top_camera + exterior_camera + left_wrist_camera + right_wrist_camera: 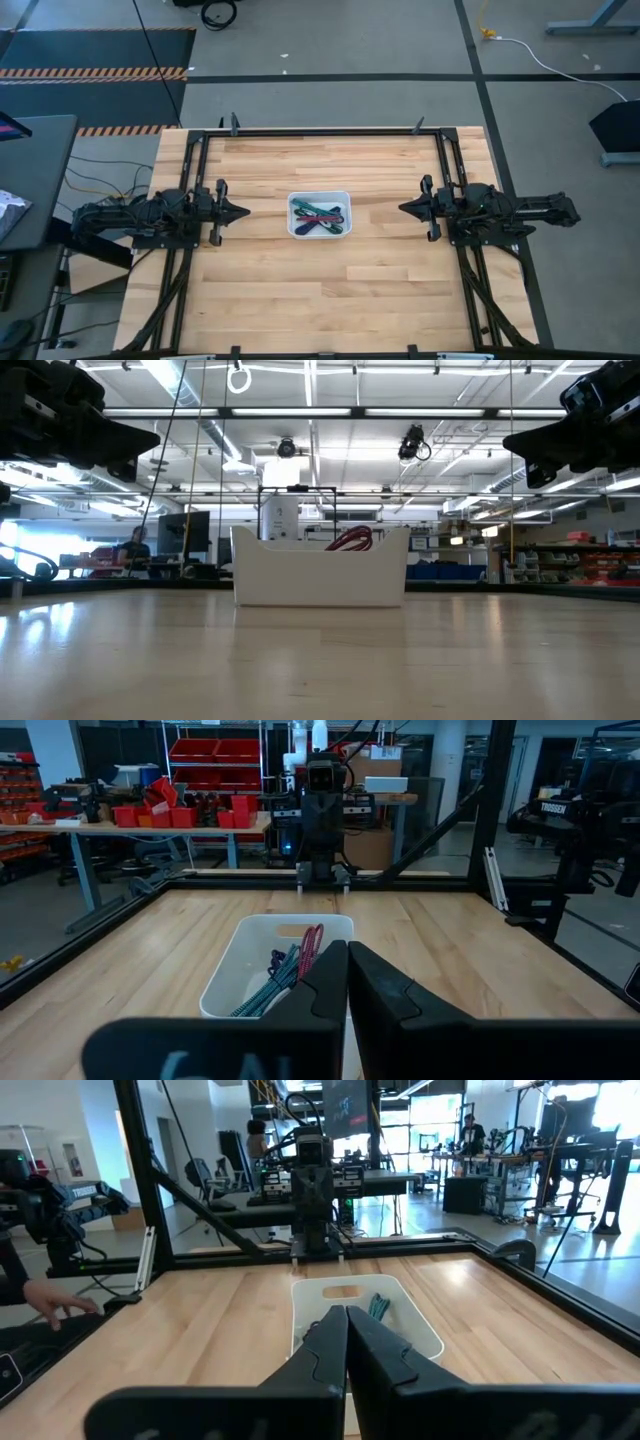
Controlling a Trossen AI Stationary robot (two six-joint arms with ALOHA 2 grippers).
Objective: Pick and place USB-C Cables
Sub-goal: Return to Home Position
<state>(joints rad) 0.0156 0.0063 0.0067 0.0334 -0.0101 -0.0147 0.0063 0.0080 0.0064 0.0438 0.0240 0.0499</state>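
Observation:
The cables [318, 216] lie in a tangle inside a white tray [295, 200] at the table's middle: teal, red, green and dark ones show. In the low view a maroon loop [349, 540] sticks up above the tray's wall [320, 580]. The left wrist view shows teal and maroon cables [290, 965] leaning on the tray's inner wall. My left gripper [243, 211] hovers left of the tray, shut, pointing at it. My right gripper [403, 207] hovers right of the tray, shut, pointing at it. Neither holds anything.
The wooden table [320, 290] has bare board all round the tray. A black frame [320, 132] runs along the table's far edge and sides. A person's hand [50, 1300] shows beyond the table's edge in the right wrist view.

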